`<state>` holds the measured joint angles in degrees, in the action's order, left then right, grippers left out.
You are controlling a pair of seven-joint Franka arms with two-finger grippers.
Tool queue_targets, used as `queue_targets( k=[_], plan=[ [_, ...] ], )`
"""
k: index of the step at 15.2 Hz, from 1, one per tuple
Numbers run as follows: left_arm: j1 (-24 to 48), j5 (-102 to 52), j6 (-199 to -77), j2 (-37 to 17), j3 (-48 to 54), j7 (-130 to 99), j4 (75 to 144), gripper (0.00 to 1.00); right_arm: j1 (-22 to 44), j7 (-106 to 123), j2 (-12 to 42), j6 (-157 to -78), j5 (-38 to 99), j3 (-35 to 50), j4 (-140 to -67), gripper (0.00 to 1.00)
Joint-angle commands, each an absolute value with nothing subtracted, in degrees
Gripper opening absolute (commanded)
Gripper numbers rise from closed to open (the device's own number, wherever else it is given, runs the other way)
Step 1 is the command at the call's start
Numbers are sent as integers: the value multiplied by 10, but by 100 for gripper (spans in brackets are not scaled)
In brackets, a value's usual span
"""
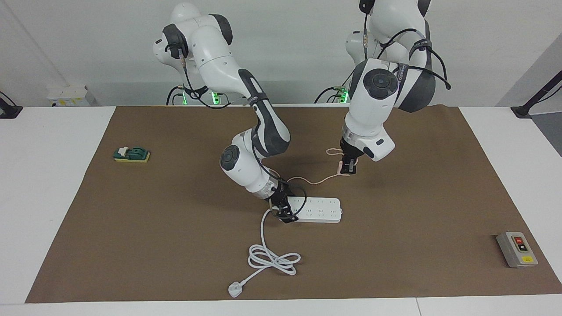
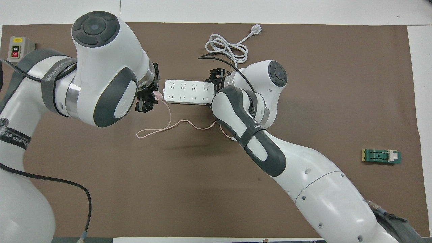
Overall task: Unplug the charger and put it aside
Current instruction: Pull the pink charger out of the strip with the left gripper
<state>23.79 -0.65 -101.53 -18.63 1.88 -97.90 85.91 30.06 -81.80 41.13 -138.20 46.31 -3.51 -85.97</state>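
My left gripper (image 1: 348,168) is shut on the small pink charger (image 1: 341,167) and holds it in the air, clear of the white power strip (image 1: 319,210). In the overhead view the charger (image 2: 158,96) shows at the left gripper's (image 2: 147,100) tips, just off the strip's (image 2: 187,91) end. Its thin pink cable (image 1: 307,180) hangs down and trails over the mat (image 2: 168,126) nearer to the robots than the strip. My right gripper (image 1: 283,213) is down at the strip's cord end, its jaws wide apart around it; it also shows in the overhead view (image 2: 216,76).
The strip's thick white cord (image 1: 272,259) lies coiled farther from the robots, ending in a white three-pin plug (image 1: 235,289). A grey switch box (image 1: 516,249) sits toward the left arm's end of the table. A green and yellow block (image 1: 131,154) sits toward the right arm's end.
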Motion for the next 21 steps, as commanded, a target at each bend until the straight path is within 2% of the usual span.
queue_targets(
  k=[1,8,11,14,17,21],
  plan=[
    [237,0,-1036,-192,11,-905,860,0,289,-795,417,-1399,474,-33,-860,100],
    [180,-4,-1057,-182,11,-590,860,0,287,-800,408,-1390,474,-34,-860,100],
    [132,-5,-1055,-172,11,-422,874,0,279,-805,389,-1367,474,-37,-860,100],
    [71,-5,-1059,-156,11,-251,911,0,273,-809,350,-1314,469,-53,-862,100],
    [14,-8,-1059,-135,12,-91,953,0,271,-809,306,-1305,466,-55,-890,100],
    [-32,-34,-1054,-103,12,84,1015,0,271,-808,209,-1305,418,-68,-984,100]
  ],
)
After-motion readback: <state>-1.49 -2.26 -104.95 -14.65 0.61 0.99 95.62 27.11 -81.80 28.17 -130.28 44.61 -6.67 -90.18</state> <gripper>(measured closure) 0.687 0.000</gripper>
